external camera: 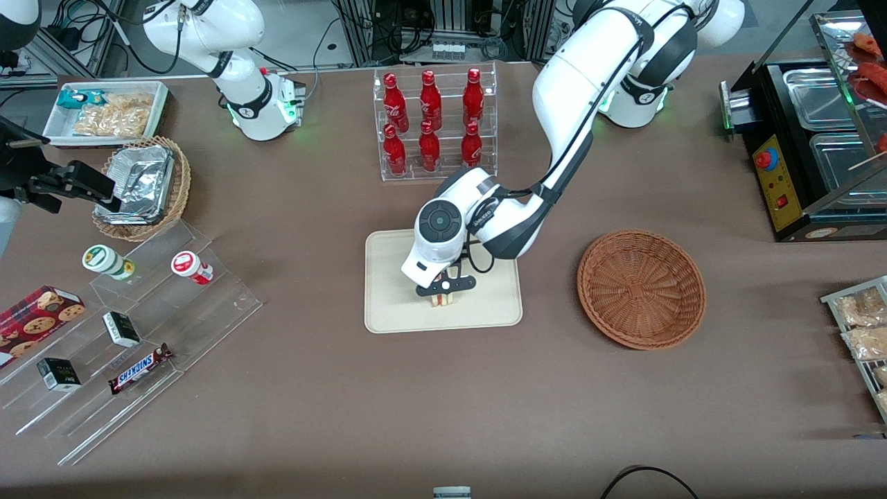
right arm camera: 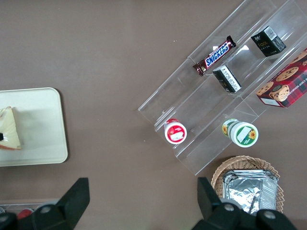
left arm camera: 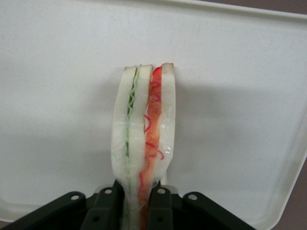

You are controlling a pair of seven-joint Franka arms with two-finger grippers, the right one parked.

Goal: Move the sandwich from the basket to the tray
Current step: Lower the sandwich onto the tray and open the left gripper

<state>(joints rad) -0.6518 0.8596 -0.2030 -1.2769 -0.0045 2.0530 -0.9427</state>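
Observation:
My left gripper (external camera: pixel 444 287) is over the cream-beige tray (external camera: pixel 395 305), shut on the sandwich (external camera: pixel 443 298). In the left wrist view the sandwich (left arm camera: pixel 144 139) stands on edge, its white bread with green and red filling layers squeezed between the black fingers (left arm camera: pixel 162 211); the gripper (left arm camera: pixel 139 211) holds its narrow end, with the tray (left arm camera: pixel 57 96) surface right beneath. The right wrist view shows the sandwich (right arm camera: pixel 9 129) on the tray (right arm camera: pixel 43 134). The reddish-brown wicker basket (external camera: pixel 642 287) lies beside the tray toward the working arm's end, with nothing in it.
A clear rack of red bottles (external camera: pixel 435 123) stands farther from the front camera than the tray. Clear stepped shelves (external camera: pixel 132 326) with snacks, a tan wicker basket with foil containers (external camera: pixel 142 187) and a white bin (external camera: pixel 107 114) lie toward the parked arm's end. A black food warmer (external camera: pixel 804 145) stands at the working arm's end.

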